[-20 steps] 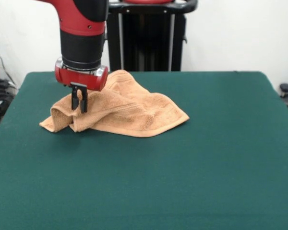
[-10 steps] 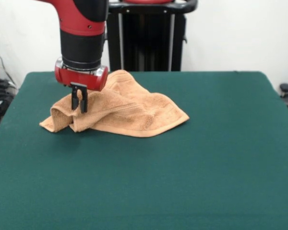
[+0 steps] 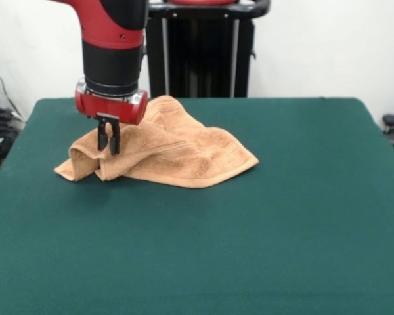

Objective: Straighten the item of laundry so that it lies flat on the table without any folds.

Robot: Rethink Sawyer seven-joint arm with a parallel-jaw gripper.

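Gripper (image 3: 108,139) at left, fingers drawn nearly together, apparently pinching a raised fold of the towel (image 3: 174,152), though contact is hard to confirm. Towel sits rumpled on the far-left part of the green worktop (image 3: 249,249), bunched under the gripper, flatter toward its right corner. Judged early: folds remain throughout, and spreading flat is not yet done.

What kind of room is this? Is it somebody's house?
Probably not a house. It looks like a robot lab or test room: a red and black robot arm on a black stand, a big table covered in green cloth, and just one towel to practise on, against bare white walls.
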